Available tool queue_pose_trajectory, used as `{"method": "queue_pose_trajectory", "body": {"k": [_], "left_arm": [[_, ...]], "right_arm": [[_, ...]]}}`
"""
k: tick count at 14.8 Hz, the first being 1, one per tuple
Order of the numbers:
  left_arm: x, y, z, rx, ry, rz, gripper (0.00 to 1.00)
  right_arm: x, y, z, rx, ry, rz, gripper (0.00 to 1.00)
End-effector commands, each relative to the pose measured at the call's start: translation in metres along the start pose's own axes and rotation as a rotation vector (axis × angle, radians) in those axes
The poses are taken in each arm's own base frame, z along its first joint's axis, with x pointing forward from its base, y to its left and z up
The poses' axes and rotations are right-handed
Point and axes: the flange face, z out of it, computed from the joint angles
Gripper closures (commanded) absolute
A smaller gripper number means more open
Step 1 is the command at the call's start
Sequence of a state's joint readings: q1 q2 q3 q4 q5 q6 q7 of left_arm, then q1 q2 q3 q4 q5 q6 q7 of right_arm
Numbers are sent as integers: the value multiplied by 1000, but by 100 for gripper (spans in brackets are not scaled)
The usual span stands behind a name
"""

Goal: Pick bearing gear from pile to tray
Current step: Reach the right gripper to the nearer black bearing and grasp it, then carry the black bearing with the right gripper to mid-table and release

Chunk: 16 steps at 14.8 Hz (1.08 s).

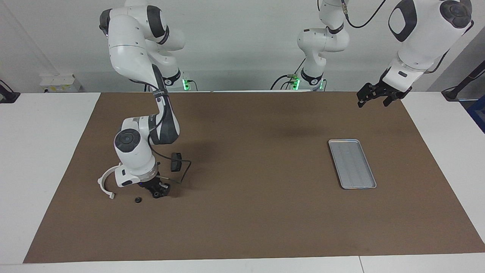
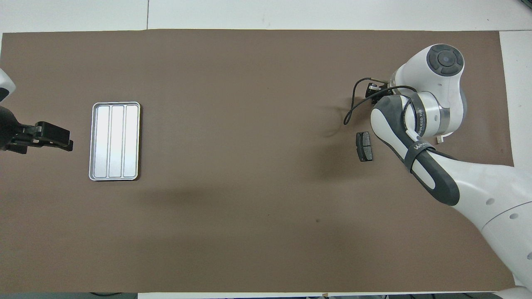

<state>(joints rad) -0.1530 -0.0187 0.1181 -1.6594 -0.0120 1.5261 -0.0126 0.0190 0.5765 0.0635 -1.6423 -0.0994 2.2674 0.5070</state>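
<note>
My right gripper (image 1: 157,193) is down at the mat among the pile, its fingertips closing on a small black round piece, the bearing gear (image 1: 156,195). In the overhead view only the right gripper's (image 2: 371,89) tip shows past the wrist. A second black round piece (image 1: 138,199) lies on the mat beside it. The white half-ring bracket (image 1: 105,182) curves around the wrist. A dark brake pad (image 1: 175,161) lies nearer the robots. The silver ridged tray (image 1: 352,163) lies toward the left arm's end. My left gripper (image 1: 373,101) waits open in the air above that end of the mat.
A brown mat (image 1: 250,212) covers most of the white table. A black cable (image 1: 185,170) loops from the right wrist near the brake pad (image 2: 364,146). The tray (image 2: 94,143) holds nothing. The right forearm hides most of the bracket in the overhead view.
</note>
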Motion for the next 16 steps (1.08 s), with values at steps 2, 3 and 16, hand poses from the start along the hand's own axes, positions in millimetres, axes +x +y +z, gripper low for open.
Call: {"method": "queue_pose_trajectory", "body": {"k": [2, 3, 16], "left_arm": [[-8, 1, -2, -13, 11, 6, 0], [-8, 1, -2, -13, 11, 6, 0], [-8, 1, -2, -13, 11, 6, 0]], "right_arm": [[0, -1, 0, -31, -15, -6, 100], [4, -1, -8, -45, -18, -10, 100], [-96, -171, -181, -118, -119, 130, 100]]}}
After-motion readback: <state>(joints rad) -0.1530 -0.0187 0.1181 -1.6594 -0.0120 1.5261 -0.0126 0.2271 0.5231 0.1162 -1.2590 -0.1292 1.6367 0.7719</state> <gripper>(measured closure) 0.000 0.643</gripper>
